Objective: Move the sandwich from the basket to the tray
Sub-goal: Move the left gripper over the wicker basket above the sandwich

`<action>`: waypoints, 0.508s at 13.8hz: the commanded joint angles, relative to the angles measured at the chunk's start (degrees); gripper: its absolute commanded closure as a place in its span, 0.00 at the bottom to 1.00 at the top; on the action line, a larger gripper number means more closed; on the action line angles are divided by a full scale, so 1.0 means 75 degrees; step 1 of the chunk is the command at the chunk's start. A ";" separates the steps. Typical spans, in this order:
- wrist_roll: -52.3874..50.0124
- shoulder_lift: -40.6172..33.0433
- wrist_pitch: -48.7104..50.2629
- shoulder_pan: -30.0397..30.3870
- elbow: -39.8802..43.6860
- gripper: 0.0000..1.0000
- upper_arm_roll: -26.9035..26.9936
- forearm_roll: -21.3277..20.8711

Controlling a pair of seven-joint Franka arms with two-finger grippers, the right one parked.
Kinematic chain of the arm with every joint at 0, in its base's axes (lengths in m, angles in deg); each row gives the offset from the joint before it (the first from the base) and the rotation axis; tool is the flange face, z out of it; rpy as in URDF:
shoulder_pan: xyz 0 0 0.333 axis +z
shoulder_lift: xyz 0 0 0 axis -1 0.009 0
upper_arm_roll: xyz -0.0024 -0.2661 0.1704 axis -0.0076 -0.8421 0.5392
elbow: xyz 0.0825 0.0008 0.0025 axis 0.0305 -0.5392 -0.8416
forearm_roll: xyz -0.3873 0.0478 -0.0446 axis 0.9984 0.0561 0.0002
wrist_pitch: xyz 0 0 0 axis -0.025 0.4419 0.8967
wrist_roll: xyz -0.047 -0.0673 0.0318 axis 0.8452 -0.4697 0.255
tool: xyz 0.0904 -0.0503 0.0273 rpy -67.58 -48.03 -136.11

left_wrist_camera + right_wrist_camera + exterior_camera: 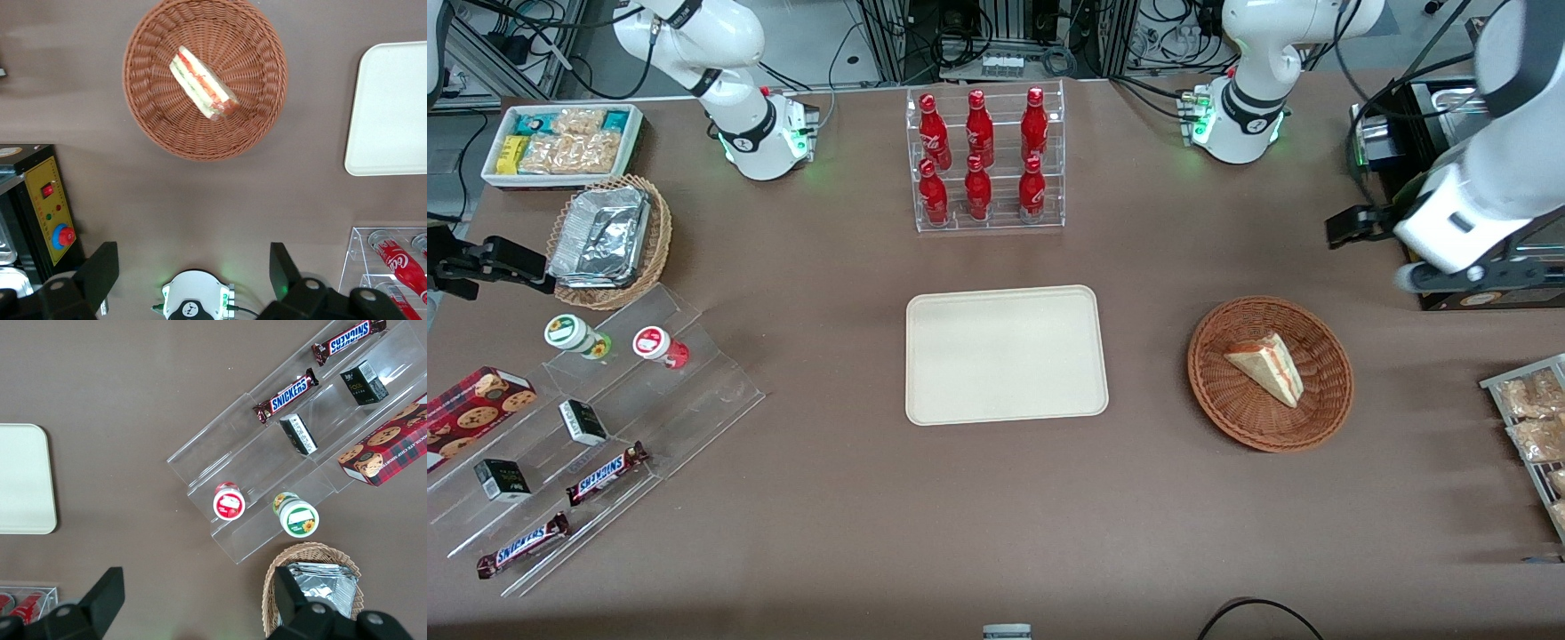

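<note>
In the basket, the sandwich lies well apart from the open, empty claw.

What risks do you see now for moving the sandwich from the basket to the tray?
The sandwich lies near the middle of the basket floor; the fingers may slip off it or squash the soft bread. The open gripper hangs high above the table, farther from the front camera than the basket. The light basket might shift. The tray has only a low rim.

table: brown | on it: tray; basket; bottle rack; perhaps acrylic snack steps
</note>
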State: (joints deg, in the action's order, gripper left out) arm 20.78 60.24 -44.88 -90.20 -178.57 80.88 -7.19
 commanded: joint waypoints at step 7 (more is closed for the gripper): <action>-0.0030 -0.0347 -0.1606 0.0049 -0.1668 0.00 0.0044 -0.0084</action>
State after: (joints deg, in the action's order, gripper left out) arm 20.78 60.81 -53.55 -90.00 -186.00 81.14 -7.31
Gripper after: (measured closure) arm 0.000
